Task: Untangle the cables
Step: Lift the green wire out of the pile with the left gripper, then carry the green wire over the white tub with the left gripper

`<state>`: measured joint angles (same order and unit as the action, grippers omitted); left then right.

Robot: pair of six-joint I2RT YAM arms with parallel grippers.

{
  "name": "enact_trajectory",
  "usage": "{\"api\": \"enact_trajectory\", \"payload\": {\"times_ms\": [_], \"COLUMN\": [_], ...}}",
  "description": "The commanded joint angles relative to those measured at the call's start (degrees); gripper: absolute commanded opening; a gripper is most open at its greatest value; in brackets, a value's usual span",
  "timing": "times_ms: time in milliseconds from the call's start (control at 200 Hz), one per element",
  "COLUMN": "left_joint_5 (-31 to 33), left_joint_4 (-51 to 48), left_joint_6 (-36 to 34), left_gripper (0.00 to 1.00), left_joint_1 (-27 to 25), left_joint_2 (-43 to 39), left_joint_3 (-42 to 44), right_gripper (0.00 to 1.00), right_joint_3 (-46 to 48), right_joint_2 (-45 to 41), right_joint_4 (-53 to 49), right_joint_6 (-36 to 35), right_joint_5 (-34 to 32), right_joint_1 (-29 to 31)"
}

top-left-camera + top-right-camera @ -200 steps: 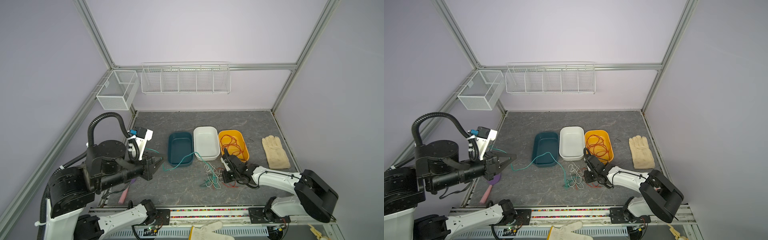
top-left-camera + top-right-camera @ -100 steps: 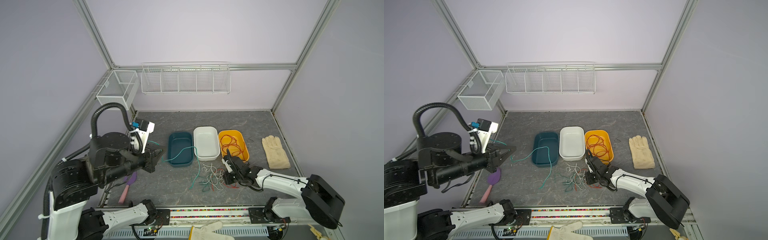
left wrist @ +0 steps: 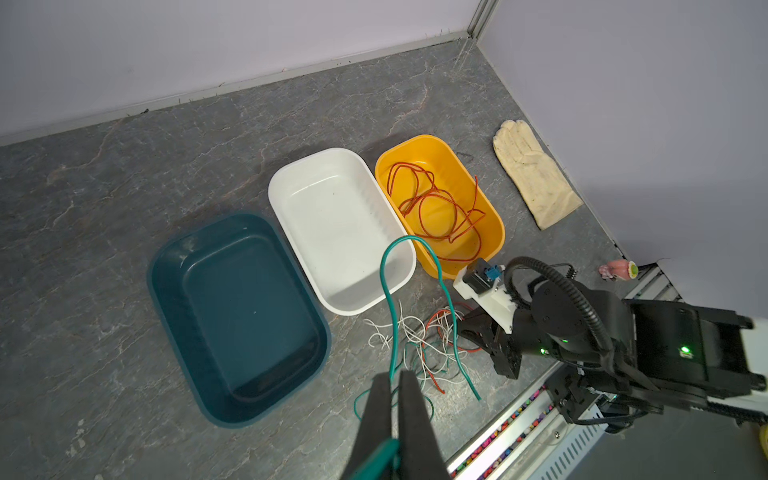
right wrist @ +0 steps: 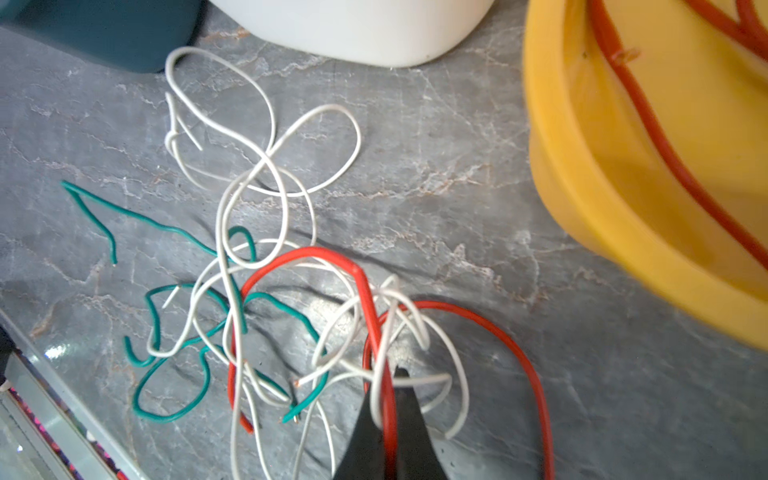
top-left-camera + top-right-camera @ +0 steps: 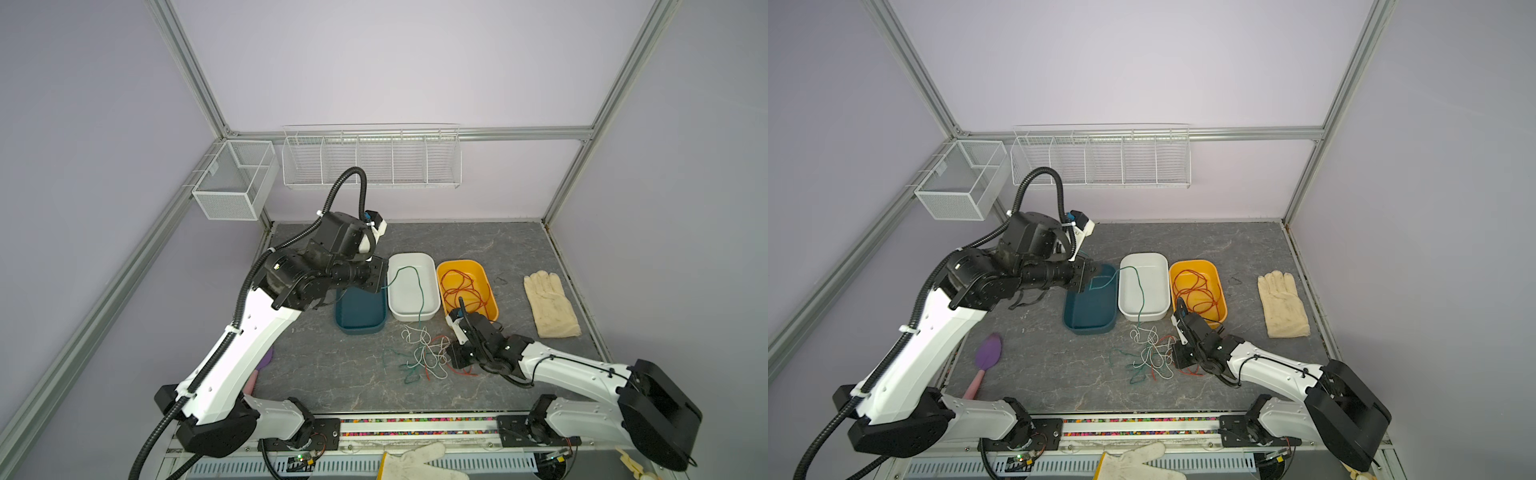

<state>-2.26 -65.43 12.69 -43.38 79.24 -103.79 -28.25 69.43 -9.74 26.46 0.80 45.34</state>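
Left jaws, now above teal tray (image 5: pixel 359 331), tight around green cable (image 3: pixel 387 299); right jaws tight around red cable (image 4: pixel 309 250).

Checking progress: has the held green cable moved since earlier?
Yes: the green cable went right, from left of the teal tray to crossing the white tray.

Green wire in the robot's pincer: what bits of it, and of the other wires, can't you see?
- Left wrist view: green cable, its gripped end hidden between the fingers of the left pincer.
- Right wrist view: red cable runs off the bottom edge by the right pincer.
- In a top view: tangle too small to tell what crosses what.
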Motion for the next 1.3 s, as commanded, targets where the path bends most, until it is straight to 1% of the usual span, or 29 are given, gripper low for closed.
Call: {"api": "enact_trajectory", "payload": {"times_ms": [0,120,305,440,510,670,800,905,1055,1294], "left_joint_5": [0.91,3.41,8.13,9.03,9.38,12.41,12.69,12.63,12.47,11.39], "left_joint_4": [4.43,7.99,11.42,12.85,12.96,11.61,8.39,7.56,8.19,11.21], "left_joint_6": [-5.81,-8.89,-11.54,-11.98,-12.38,-12.79,-12.01,-11.73,-11.63,-11.18], "left_gripper": [0.0,0.0,0.0,0.0,0.0,0.0,0.0,0.0,0.0,0.0], "left_joint_1": [1.03,1.62,1.71,1.72,1.74,1.76,1.71,1.67,1.28,0.42], "left_joint_2": [3.16,6.81,13.08,18.07,20.95,28.37,34.31,38.01,40.71,41.36], "left_joint_3": [0.73,1.65,1.14,-0.18,-1.34,-5.14,-9.78,-11.62,-10.64,-4.94], "right_gripper": [0.06,0.06,0.06,0.06,0.06,0.06,0.06,0.06,0.06,0.06], "right_joint_3": [0.99,1.07,1.18,1.25,1.19,1.42,1.44,1.34,1.44,1.29], "right_joint_2": [-1.18,-1.49,-1.93,-2.03,-2.1,-2.28,-2.19,-2.1,-2.19,-1.86], "right_joint_4": [-0.55,-0.62,-0.76,-0.81,-0.81,-0.72,-0.63,-0.54,-0.61,-0.37], "right_joint_6": [-0.97,-0.97,-0.86,-0.88,-0.88,-0.88,-0.88,-0.88,-0.88,-0.89], "right_joint_5": [-1.42,-1.84,-2.46,-2.73,-2.84,-3.12,-3.19,-3.2,-3.26,-3.17], "right_joint_1": [-0.34,-0.34,-0.32,-0.34,-0.34,-0.34,-0.34,-0.39,-0.39,-0.32]}}
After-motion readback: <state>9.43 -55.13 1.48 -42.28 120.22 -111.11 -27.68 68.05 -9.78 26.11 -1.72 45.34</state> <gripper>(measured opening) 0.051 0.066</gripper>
